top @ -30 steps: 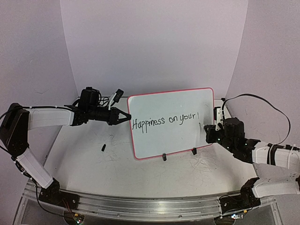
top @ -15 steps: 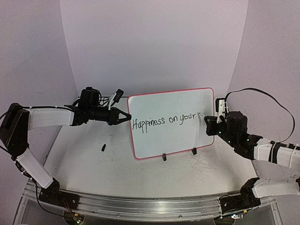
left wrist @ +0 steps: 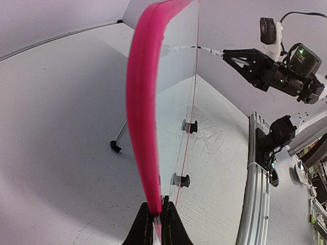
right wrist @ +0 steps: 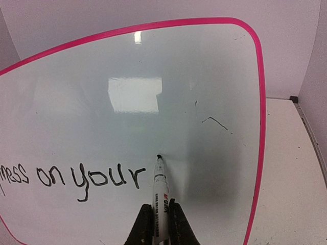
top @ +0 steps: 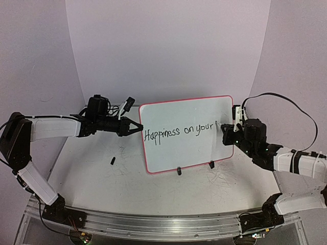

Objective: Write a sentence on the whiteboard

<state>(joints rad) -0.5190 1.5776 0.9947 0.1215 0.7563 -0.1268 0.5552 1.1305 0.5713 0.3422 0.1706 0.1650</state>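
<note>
The whiteboard (top: 189,109) stands upright on the table, red-rimmed. The sentence (top: 179,131) reads "Happiness on your" in black. My left gripper (top: 139,127) is shut on the board's left rim; in the left wrist view its jaws (left wrist: 157,206) pinch the red rim (left wrist: 142,112). My right gripper (top: 227,133) is shut on a white marker (right wrist: 160,196). The marker's tip touches the whiteboard (right wrist: 179,76) just right of "your" (right wrist: 107,178). The right gripper (right wrist: 160,208) sits near the board's right edge.
Two black clip feet (top: 179,171) (top: 211,165) hold the board up. A small black cap (top: 112,161) lies on the table left of the board. Grey scribbles (top: 225,176) mark the tabletop. A stray black stroke (right wrist: 214,121) is on the board's right part. An aluminium rail (top: 153,224) runs along the near edge.
My right gripper has risen with the marker, its tip sliding up the board just after "your". The left gripper and the board have not moved.
</note>
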